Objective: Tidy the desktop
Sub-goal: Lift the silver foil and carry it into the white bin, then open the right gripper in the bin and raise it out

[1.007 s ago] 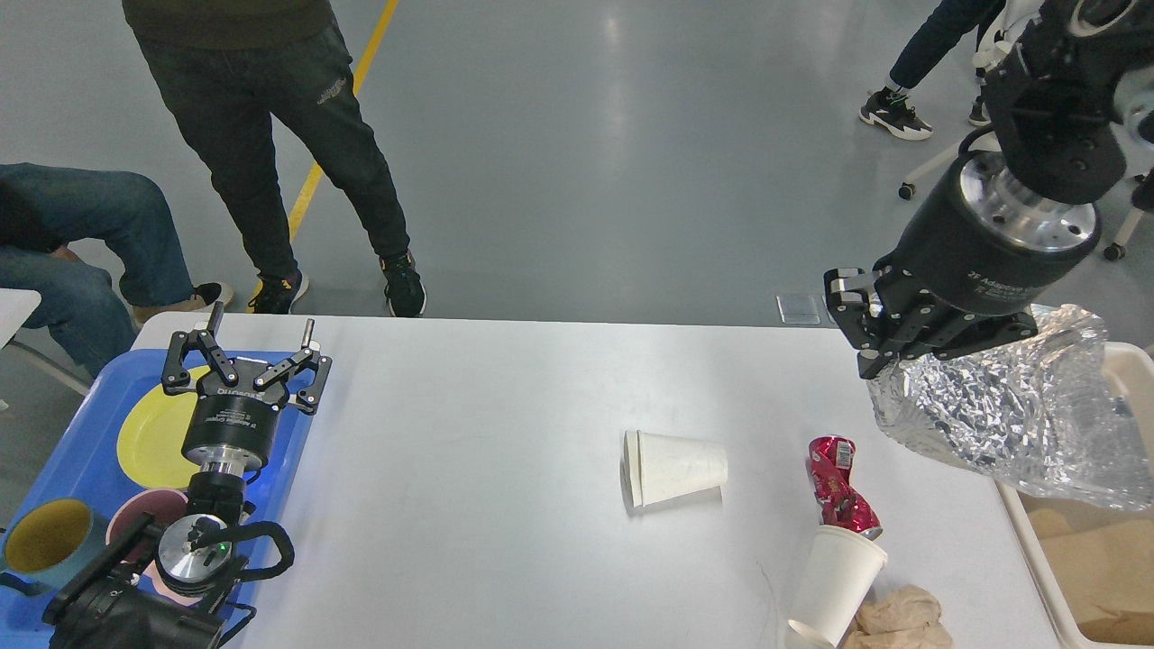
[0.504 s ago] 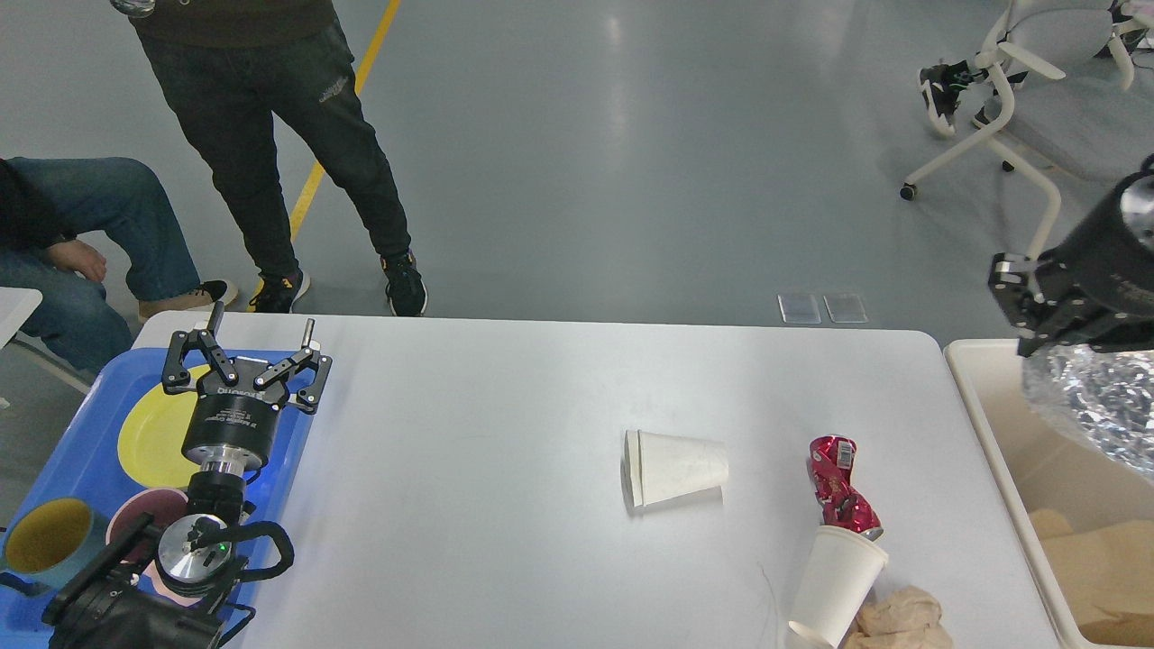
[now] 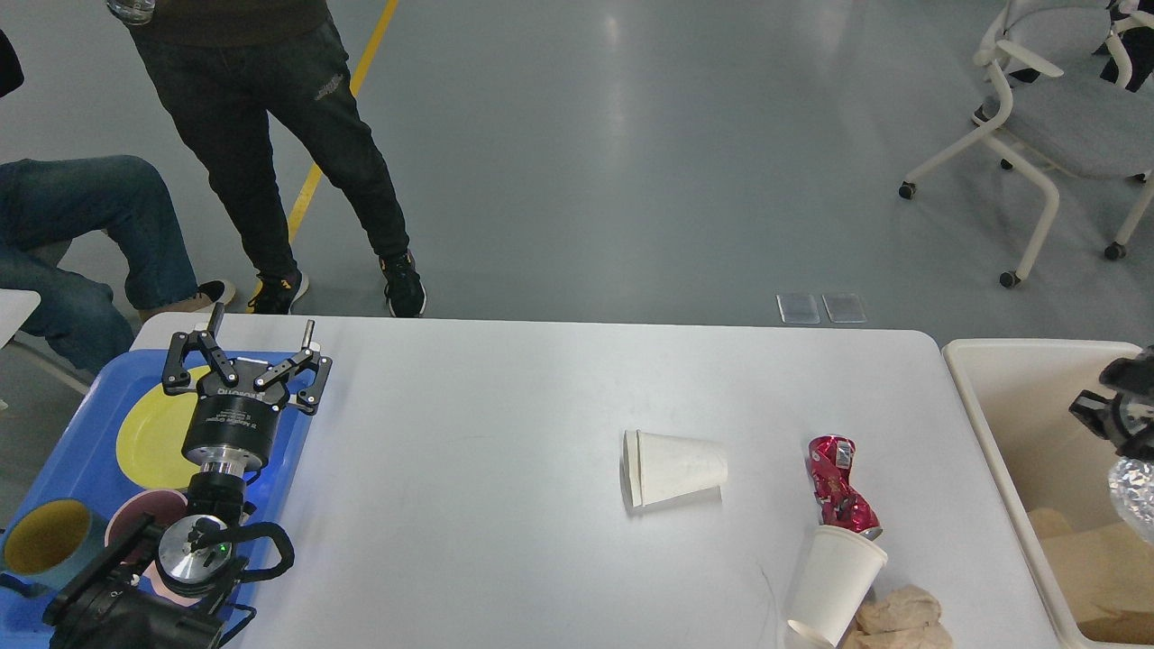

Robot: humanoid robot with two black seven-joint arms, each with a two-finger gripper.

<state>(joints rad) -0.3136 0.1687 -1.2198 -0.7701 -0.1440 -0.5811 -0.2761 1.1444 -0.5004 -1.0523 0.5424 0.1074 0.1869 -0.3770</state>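
The white desktop (image 3: 505, 424) holds a white paper cup (image 3: 676, 469) lying on its side, a crushed red can (image 3: 838, 487), a second white paper cup (image 3: 834, 586) tilted against the can, and crumpled brown paper (image 3: 902, 617) at the front edge. My left gripper (image 3: 261, 324) is open and empty above the blue tray (image 3: 90, 433). My right gripper (image 3: 1113, 419) is at the right edge, over the cream bin (image 3: 1010, 361), shut on a crinkled silver foil bag (image 3: 1138, 491) that hangs below it, mostly cut off by the frame.
The tray carries a yellow plate (image 3: 149, 437), a pink bowl (image 3: 135, 523) and a teal mug (image 3: 45, 541). Brown paper (image 3: 1091, 559) lies in the bin. Beyond the far edge are a standing person (image 3: 270, 135), a seated person (image 3: 81, 234) and a chair (image 3: 1055, 117).
My right arm has swung right and down with the foil bag, from above the table's right end to over the bin. The left arm has not moved.
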